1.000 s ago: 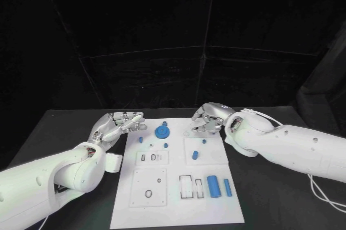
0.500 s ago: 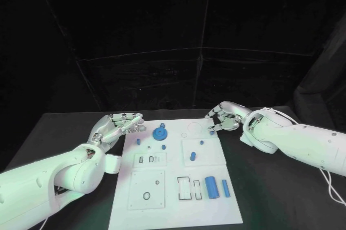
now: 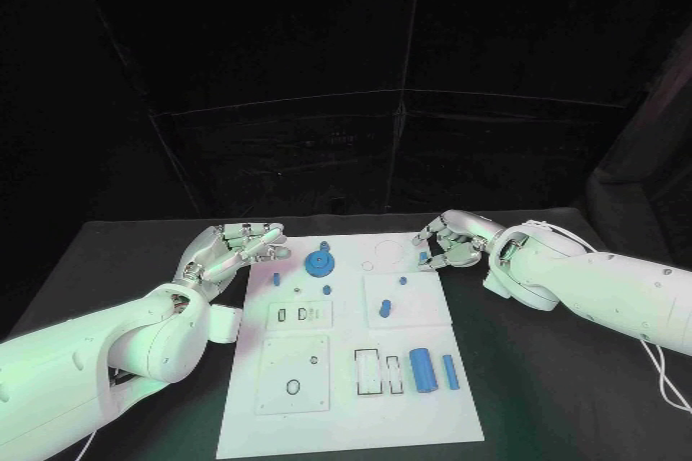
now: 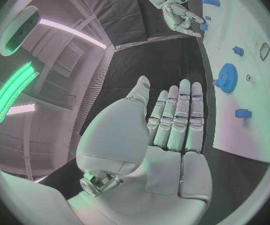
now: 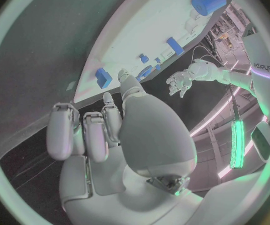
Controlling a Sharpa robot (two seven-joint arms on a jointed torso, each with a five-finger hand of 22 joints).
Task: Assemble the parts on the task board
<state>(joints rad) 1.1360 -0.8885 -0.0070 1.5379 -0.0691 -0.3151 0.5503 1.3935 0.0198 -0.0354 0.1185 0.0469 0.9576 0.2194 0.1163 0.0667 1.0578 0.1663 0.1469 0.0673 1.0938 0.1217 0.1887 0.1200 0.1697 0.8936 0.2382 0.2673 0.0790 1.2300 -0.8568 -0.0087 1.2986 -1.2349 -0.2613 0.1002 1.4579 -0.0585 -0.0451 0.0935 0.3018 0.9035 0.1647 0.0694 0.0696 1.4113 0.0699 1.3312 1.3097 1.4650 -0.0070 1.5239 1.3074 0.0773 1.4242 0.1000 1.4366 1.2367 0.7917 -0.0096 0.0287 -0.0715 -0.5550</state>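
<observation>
Board: white task board (image 3: 353, 381) lies mid-table on the black table (image 3: 101, 251), long axis running away from the robot.
Left hand (image 3: 228, 251): off the board's far left corner, palm sideways, fingers straight and together, holding nothing.
Right hand (image 3: 450, 239): at the board's far right corner, fingers curled inward; can't tell if anything is in them.
Parts: blue gear (image 3: 322, 265) near far edge; blue cylinder (image 3: 421, 370) and slim blue bar (image 3: 449, 371) at near right, lying loose.

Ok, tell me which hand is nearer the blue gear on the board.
Left, narrowly. The left hand hovers open just off the task board's left edge, beside the blue gear. The right hand sits over the board's far right corner, slightly further away.
</observation>
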